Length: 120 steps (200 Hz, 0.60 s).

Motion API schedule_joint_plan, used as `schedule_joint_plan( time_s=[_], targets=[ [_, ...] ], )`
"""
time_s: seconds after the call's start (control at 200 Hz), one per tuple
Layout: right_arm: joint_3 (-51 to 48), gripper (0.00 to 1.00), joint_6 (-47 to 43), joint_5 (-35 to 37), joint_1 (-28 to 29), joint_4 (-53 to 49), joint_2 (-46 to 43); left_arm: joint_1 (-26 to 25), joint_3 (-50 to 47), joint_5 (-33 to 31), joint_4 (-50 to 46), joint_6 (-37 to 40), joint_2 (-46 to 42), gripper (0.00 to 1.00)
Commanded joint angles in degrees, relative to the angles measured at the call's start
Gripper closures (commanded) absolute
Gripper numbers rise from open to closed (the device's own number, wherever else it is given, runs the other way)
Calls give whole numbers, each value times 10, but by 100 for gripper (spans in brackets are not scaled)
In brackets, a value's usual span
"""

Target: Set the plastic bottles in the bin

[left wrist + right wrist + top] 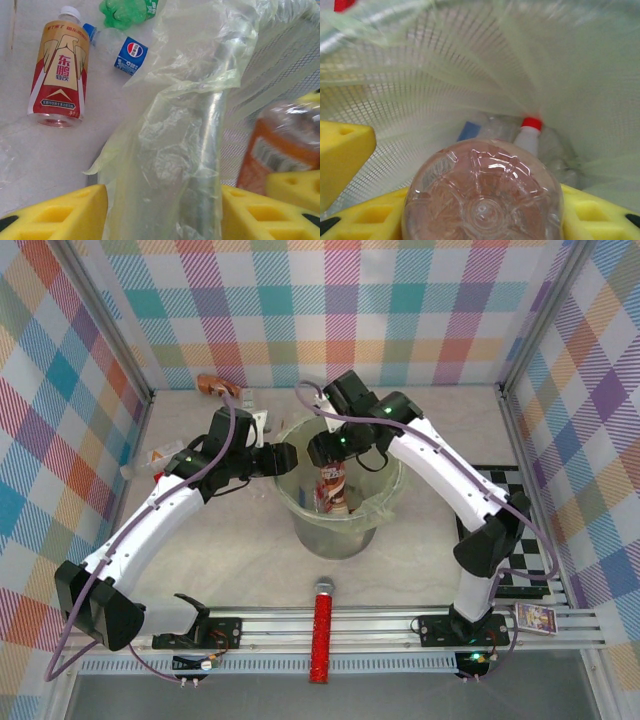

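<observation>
Clearance at the near edge is limited by the red glittery stick (322, 635), which lies on the table just in front of the bin (345, 538). It is not part of the task, and neither arm needs to pass over it.

The bin stands between the two arms. The left gripper (284, 458) sits at the bin's left rim, one finger outside and one inside, with the rim and the pale green liner (165, 150) between them. Whether the fingers actually pinch the rim cannot be told.

The right gripper (329, 454) is clamped on a brown bottle (482, 200) with an orange label. The bottle hangs inside the mouth of the bin, base toward the wrist and neck down. Below it, a red-capped bottle (531, 131) and other clear ones lie at the bottom.

The step in hand appears to be the release:
1. Part the fingers only while the bottle is well inside the rim and clear of the liner folds.
2. Let it drop onto the bottles below.
3. Withdraw straight up, because the two grippers are near each other at the left rim and the loose liner could snag a finger.

Farther out, on the table beyond the left rim, lie a gold-labelled bottle (57, 70), a blue-labelled bottle (129, 52) and a green bottle (127, 11), close together. The open table around them gives room to approach, though the side wall stands near
</observation>
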Motion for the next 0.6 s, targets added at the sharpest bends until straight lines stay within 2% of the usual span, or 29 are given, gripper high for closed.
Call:
schedule_joint_plan(
  time_s=[0.0,0.305,0.37,0.53,0.595],
  targets=[
    [-19,70,49,-64,1,2,15,1,-11,-5,-10,11,-12,44],
    [-84,64,103,-102,0,66,62,1,-14,-11,-7,8,-13,44],
    [-101,57,113,-100,0,82,63,1,-14,-12,-8,9,-12,44],
    [-106,31,124,-114,0,101,54,1,-16,-13,-7,11,-10,44],
    [-97,25,122,-115,1,91,49,1,-15,-12,-7,10,-8,44]
  ],
)
